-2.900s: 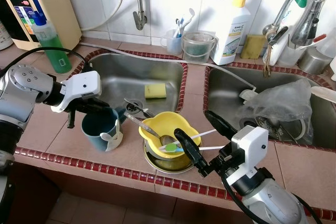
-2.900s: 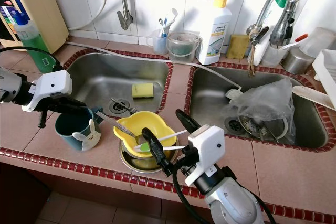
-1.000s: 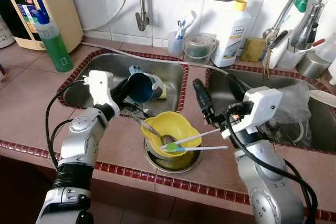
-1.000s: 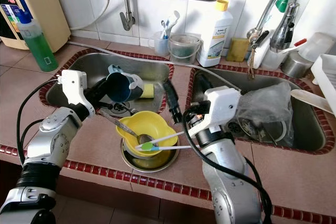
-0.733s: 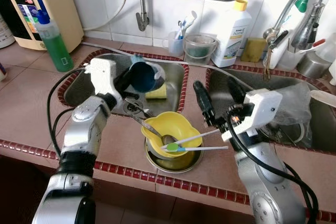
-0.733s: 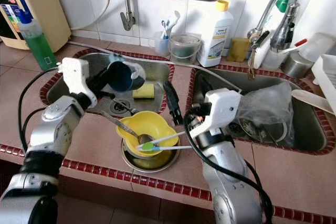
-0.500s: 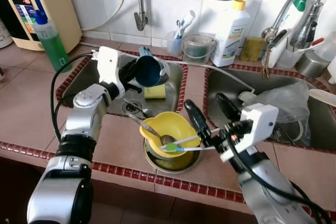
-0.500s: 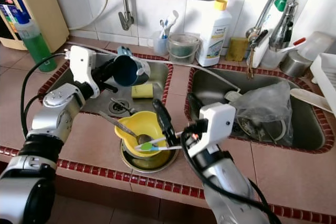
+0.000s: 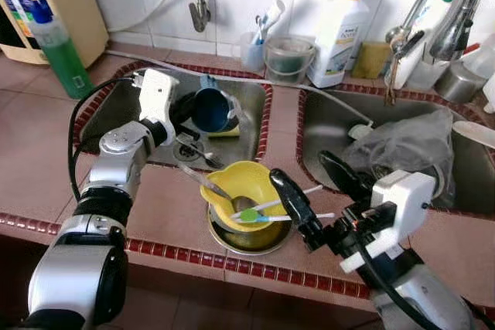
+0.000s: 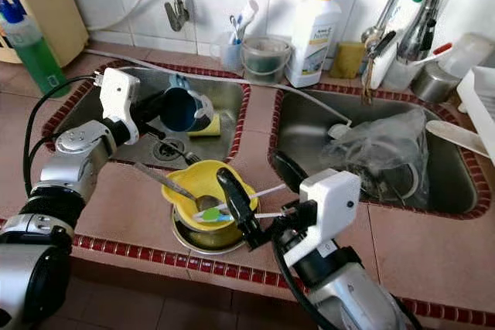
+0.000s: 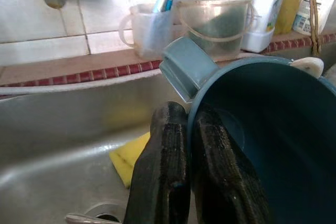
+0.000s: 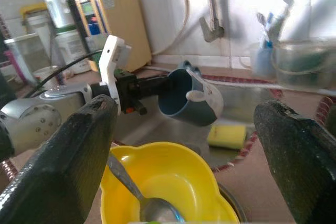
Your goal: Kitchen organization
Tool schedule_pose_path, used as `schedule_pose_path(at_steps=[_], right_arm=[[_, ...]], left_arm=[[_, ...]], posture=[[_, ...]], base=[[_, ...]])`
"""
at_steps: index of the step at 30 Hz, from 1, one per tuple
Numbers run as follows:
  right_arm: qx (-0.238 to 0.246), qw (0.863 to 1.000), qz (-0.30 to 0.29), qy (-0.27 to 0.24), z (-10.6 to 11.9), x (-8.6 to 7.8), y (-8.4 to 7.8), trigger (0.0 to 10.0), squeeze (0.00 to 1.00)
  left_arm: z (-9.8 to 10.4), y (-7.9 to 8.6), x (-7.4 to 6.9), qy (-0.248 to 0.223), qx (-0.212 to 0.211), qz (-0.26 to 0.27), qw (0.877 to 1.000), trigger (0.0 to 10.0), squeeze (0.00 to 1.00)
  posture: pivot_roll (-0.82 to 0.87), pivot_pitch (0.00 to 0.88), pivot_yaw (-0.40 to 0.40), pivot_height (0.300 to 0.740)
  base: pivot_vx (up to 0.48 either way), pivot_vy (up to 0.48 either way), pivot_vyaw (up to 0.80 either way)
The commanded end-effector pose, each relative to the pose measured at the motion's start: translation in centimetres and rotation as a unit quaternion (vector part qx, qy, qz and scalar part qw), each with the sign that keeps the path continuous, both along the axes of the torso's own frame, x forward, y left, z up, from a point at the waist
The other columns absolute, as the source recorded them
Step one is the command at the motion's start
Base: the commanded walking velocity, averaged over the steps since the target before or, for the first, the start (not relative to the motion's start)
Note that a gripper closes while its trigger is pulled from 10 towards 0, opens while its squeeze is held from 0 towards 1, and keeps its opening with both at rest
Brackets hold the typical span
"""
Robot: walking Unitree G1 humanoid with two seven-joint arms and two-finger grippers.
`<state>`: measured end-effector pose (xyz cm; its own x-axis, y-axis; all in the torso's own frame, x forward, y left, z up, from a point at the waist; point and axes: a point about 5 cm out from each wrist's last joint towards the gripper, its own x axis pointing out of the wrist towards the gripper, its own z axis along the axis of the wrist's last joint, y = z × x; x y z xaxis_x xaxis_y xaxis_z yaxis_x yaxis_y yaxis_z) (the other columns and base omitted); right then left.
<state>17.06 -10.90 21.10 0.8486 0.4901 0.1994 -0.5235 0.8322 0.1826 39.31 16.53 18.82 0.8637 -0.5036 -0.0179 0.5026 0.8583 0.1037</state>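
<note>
Head views: the left gripper [image 9: 188, 108] reaches over the left sink [image 9: 116, 110], its 2 fingers pinched on the rim of a blue mug [image 9: 212, 108] held tipped on its side above the basin, near a yellow sponge [image 10: 205, 126]. The right gripper [image 9: 321, 195] hangs spread wide beside a yellow bowl [image 9: 244, 188] with a spoon [image 9: 220, 191] and green-tipped utensil, stacked in a metal bowl [image 10: 186, 239] on the tiled counter [image 9: 46, 160].

Left wrist view: 1 finger [image 11: 160, 182] sits outside the mug's wall and 1 inside; handle, toothbrush cup [image 11: 149, 27] and clear pail [image 11: 215, 19] show.

Right wrist view: both fingers stand far apart, framing the bowl and the held mug, with its white ornament [image 12: 197, 96].
</note>
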Motion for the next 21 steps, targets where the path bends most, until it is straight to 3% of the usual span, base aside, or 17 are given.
schedule_pose_path(at_steps=[1,9,21], right_arm=[[0.002,1.0,-0.004,-0.002,0.4,-0.4,-0.1,10.0,0.0],[0.014,0.999,-0.028,0.009,0.7,-1.5,-0.2,10.0,0.0],[0.05,0.997,-0.063,0.008,1.0,-1.8,-0.9,10.0,0.0]], left_arm=[[0.9,0.1,0.3,-0.016,0.014,-0.002,1.0,10.0,0.0],[1.3,1.1,0.7,-0.008,0.035,0.008,0.999,10.0,0.0],[1.7,3.1,0.9,-0.001,0.065,0.035,0.997,10.0,0.0]], posture=[[-0.09,0.155,0.009,0.74],[-0.13,0.179,0.047,0.74],[-0.16,0.204,0.078,0.74]], base=[[0.0,0.0,0.0],[0.0,0.0,0.0],[0.0,0.0,0.0]])
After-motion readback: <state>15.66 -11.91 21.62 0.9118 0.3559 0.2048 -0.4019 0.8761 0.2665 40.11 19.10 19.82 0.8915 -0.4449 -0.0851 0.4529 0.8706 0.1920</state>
